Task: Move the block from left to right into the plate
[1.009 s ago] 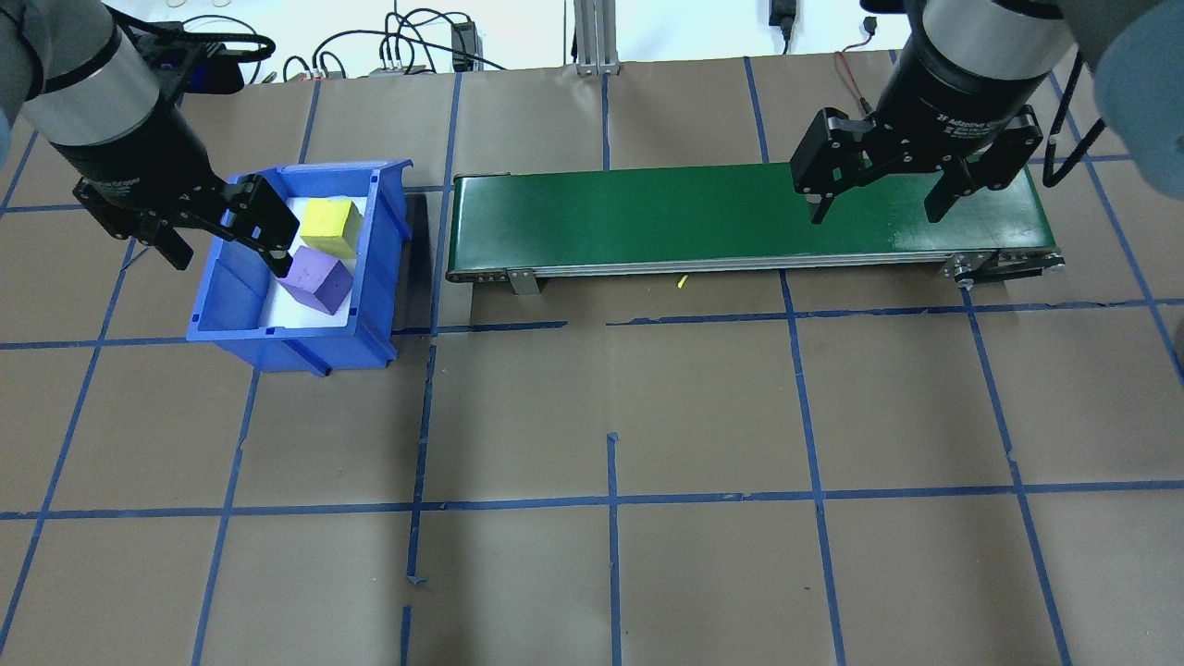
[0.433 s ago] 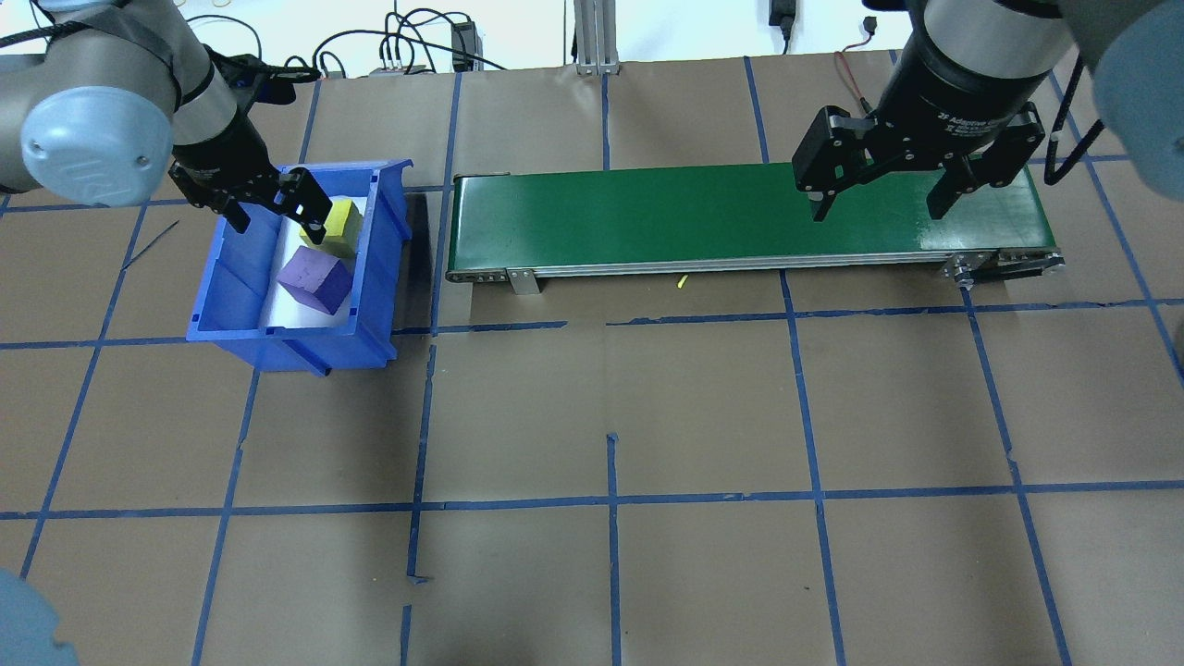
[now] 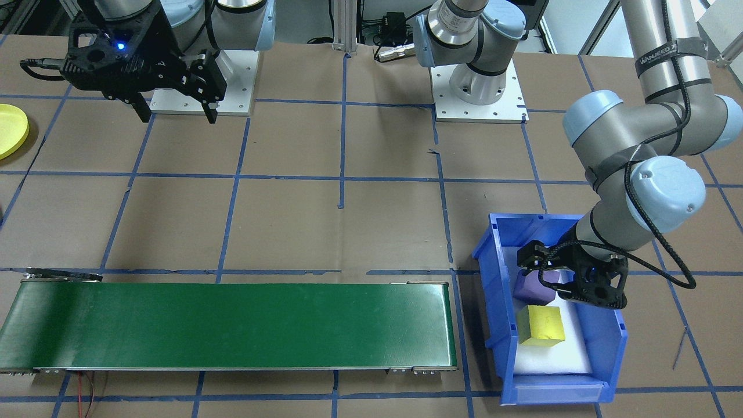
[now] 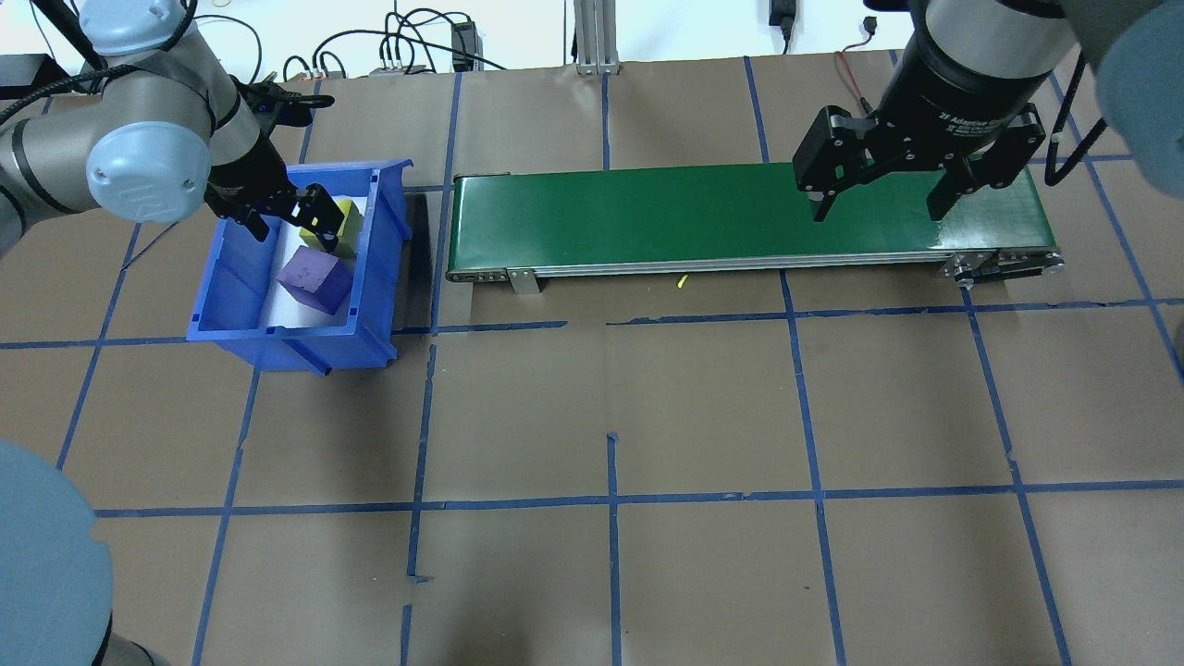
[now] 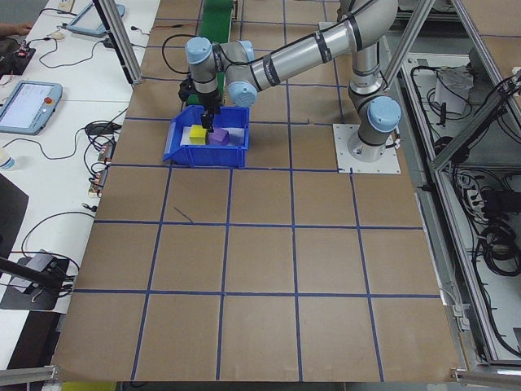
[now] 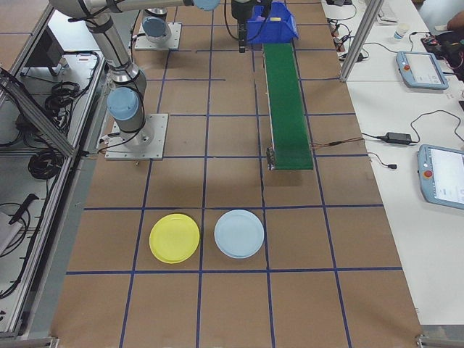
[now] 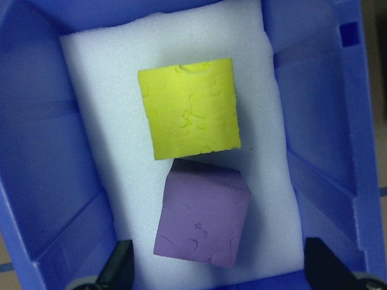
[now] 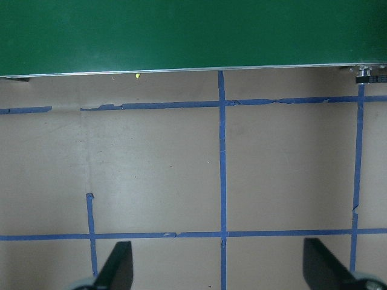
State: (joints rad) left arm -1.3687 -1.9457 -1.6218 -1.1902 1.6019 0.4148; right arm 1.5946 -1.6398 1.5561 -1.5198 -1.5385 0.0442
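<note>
Our left pincer point(image 4: 282, 215) hung spread inside the bin point(image 4: 381, 277) at upper left, above the purple block point(image 7: 202, 220) and yellow block point(image 7: 188, 107), likely lining up a grasp. Our right pincer point(image 4: 874, 199) waited spread over the table beside the belt point(image 4: 647, 217). The plate point(image 6: 174, 238) lay well apart on the bench point(image 4: 610, 416).

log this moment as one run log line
left gripper: open, in blue bin over blocks | right gripper: open, above table beside conveyor | yellow plate: empty

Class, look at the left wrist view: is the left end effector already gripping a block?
No: its fingertips stand wide apart above the bin, touching neither the purple block nor the yellow block.
</note>
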